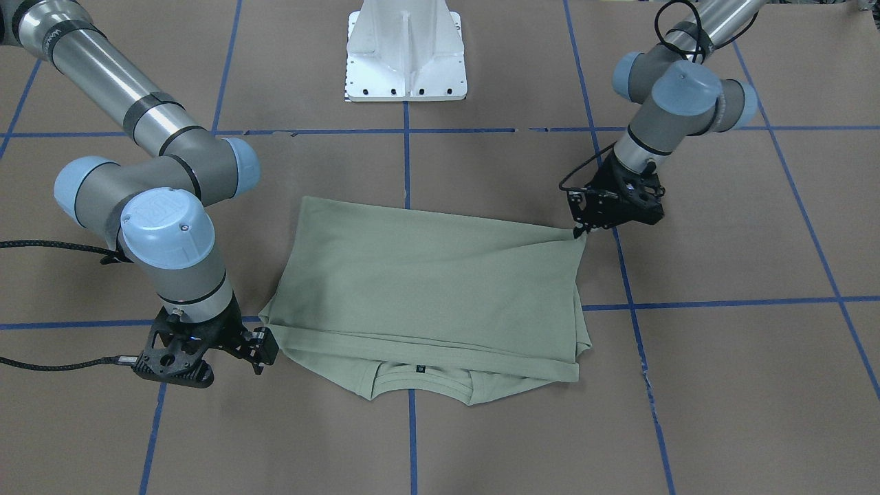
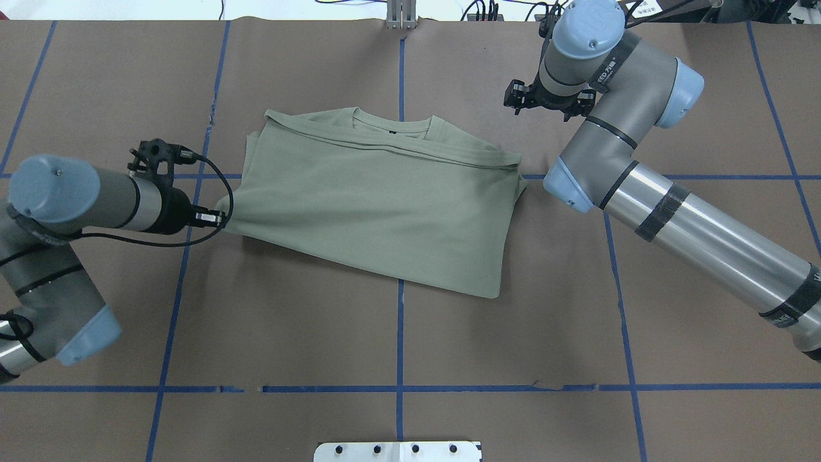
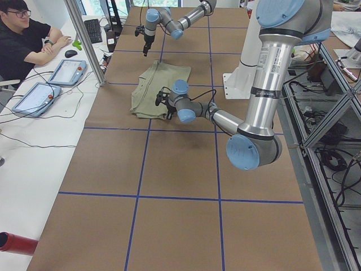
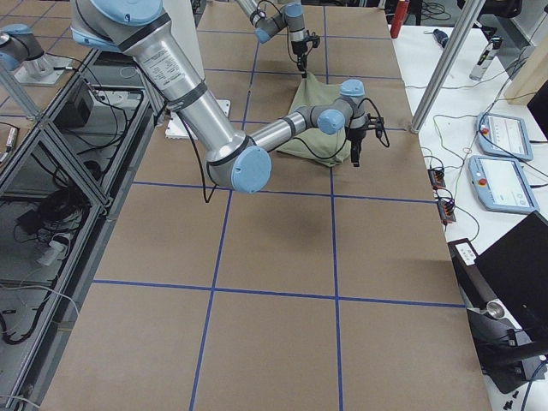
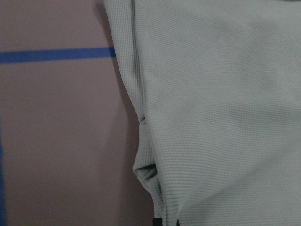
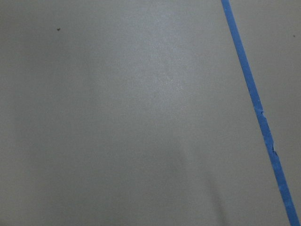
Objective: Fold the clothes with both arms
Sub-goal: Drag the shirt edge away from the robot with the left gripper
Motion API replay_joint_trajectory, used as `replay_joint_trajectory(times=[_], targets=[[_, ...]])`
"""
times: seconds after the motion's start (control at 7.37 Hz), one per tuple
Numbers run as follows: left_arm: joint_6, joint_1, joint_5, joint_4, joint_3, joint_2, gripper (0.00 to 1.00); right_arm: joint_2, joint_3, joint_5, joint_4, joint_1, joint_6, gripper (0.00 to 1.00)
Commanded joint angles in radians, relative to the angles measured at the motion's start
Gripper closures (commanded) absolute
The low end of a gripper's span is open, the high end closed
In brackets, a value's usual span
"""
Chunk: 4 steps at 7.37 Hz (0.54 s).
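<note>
The pale green shirt (image 1: pixel 426 275) (image 2: pixel 372 199) lies folded on the brown table, its neck and black label (image 1: pixel 420 368) on the side away from the robot. My left gripper (image 1: pixel 577 232) (image 2: pixel 221 218) is shut on the shirt's corner nearest it, and the cloth there is pulled slightly taut. In the left wrist view, the knit fabric (image 5: pixel 211 117) fills most of the frame and bunches at the fingertips (image 5: pixel 165 222). My right gripper (image 1: pixel 265 354) (image 2: pixel 513 97) hangs just beside the shirt's far corner, apart from the cloth. It looks open, with nothing in it. The right wrist view shows only bare table and tape.
Blue tape lines (image 6: pixel 254 103) grid the brown paper. The white base pedestal (image 1: pixel 405 55) stands at the robot's edge. Past the table's far side, a seated person (image 3: pixel 22 39) is at a desk with tablets (image 3: pixel 66 70). A red cylinder (image 3: pixel 14 243) lies there too.
</note>
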Motion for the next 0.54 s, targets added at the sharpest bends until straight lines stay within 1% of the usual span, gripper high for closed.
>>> replay_joint_trajectory(times=[0.0,0.27,0.41], targets=[[0.181,-0.151,-0.001,0.048,0.196,-0.142,1.0,0.001,0.009,0.0,0.0,0.0,0.002,0.0],[0.335,-0.253,0.001,0.048,0.477,-0.341,1.0,0.004,0.023,-0.001,0.0,-0.005,0.006,0.0],[0.374,-0.264,0.009,0.042,0.584,-0.411,1.0,0.007,0.024,-0.002,0.0,-0.008,0.008,0.0]])
